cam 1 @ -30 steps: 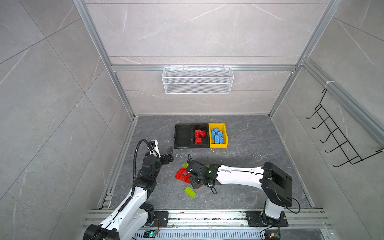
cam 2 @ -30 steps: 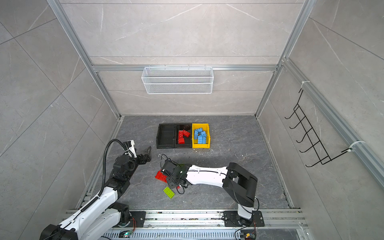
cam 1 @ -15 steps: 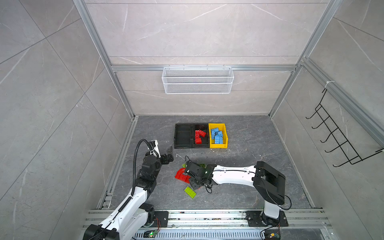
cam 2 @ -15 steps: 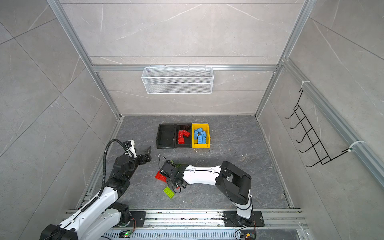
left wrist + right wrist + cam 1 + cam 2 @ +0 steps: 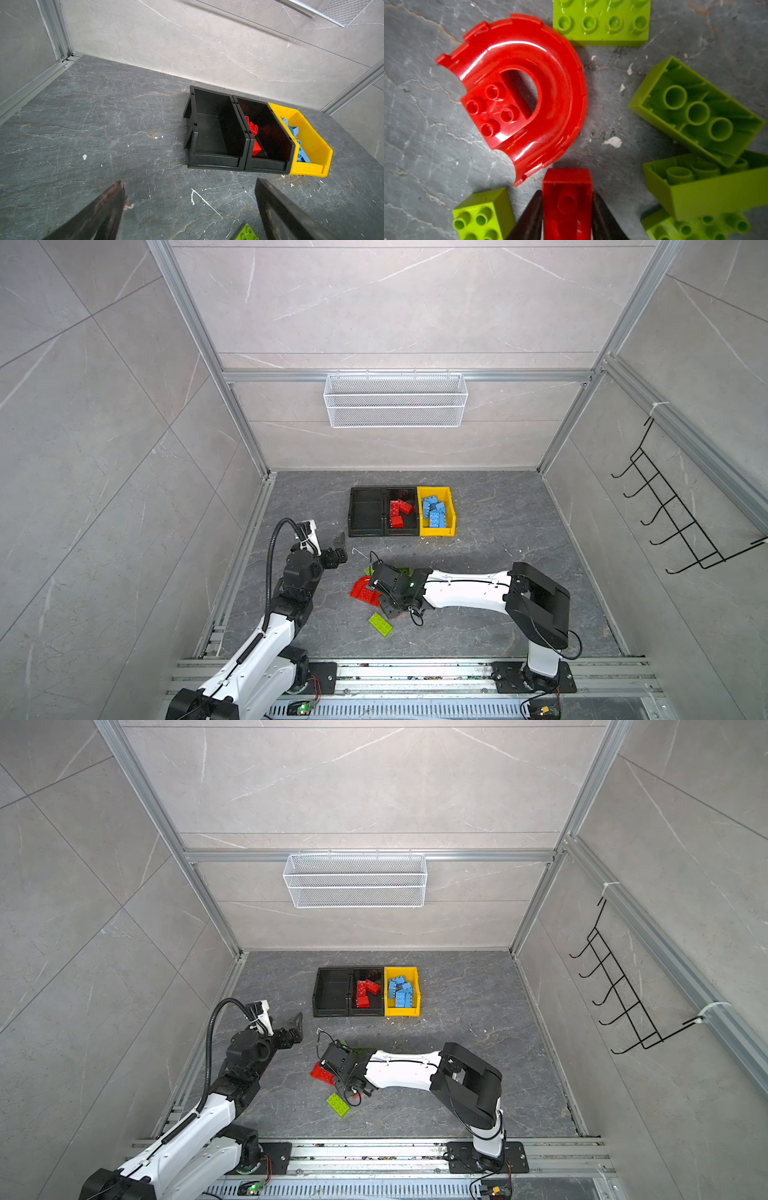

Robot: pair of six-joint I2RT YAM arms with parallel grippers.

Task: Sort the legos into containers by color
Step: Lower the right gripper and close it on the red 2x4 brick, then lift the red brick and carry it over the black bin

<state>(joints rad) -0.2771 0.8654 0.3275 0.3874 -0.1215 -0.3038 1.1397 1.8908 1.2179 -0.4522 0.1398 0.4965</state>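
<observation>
Reaching farther left than a second ago, the right gripper (image 5: 566, 194) pinches a red brick (image 5: 566, 182) beside the red arch (image 5: 560, 83). Farther out, the left gripper (image 5: 189, 181) waits wide and empty. Beyond, the middle black bin (image 5: 401, 532) holds red legos (image 5: 400, 512), likely this brick's home.

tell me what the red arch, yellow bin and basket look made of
Red arch: hard moulded plastic, glossy; bright highlights streak its curve and studs are moulded in.
Yellow bin: plastic too, it seems, smooth with a duller sheen, one-piece walls.
Basket: white wire mesh, probably coated metal; the wall shows through it.
</observation>
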